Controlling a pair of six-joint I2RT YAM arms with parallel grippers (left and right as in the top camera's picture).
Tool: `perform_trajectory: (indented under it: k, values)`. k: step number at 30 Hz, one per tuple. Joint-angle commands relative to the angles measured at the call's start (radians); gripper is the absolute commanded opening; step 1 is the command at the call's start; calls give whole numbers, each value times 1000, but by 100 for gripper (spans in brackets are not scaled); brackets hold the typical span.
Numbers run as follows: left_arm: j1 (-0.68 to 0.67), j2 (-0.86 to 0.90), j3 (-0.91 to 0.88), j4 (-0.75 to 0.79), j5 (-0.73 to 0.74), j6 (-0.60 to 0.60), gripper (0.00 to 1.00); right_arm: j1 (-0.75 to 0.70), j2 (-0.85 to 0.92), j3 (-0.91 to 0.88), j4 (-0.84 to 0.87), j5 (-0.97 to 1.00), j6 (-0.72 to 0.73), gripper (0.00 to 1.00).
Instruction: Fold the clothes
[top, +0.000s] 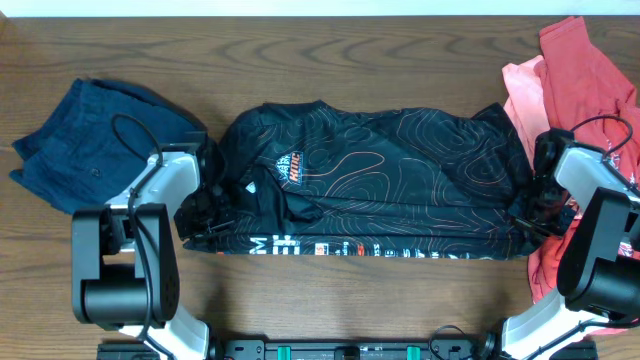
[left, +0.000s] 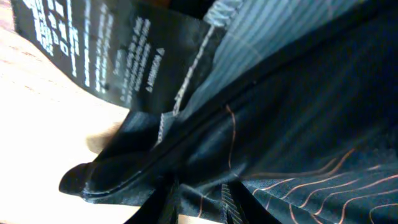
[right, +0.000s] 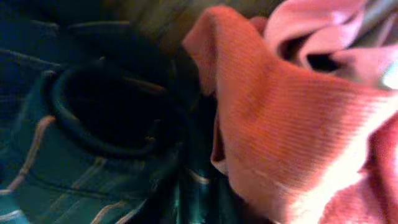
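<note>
A black jersey (top: 370, 175) with thin orange contour lines lies spread across the table's middle, folded lengthwise. My left gripper (top: 200, 215) is shut on the jersey's left edge; the left wrist view shows dark fabric (left: 261, 143) at the fingers and a care label (left: 124, 62) beyond them. My right gripper (top: 528, 218) is shut on the jersey's right edge; the right wrist view shows dark fabric (right: 99, 124) bunched at the fingers (right: 199, 199), with pink cloth (right: 292, 124) pressing against it.
A navy garment (top: 90, 140) lies crumpled at the left. A pink and coral garment (top: 580, 80) lies at the right, reaching under my right arm. The table's front edge is near the arm bases.
</note>
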Motion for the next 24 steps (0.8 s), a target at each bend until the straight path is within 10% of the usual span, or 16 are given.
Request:
perform_trajectory:
  k: [1, 24]
  values:
    - [7, -50, -28, 14, -54, -8, 25, -9, -20, 62, -23, -4, 16, 27]
    - [6, -256, -28, 50, 3, -9, 39, -9, -37, 47, 58, -146, -53, 37]
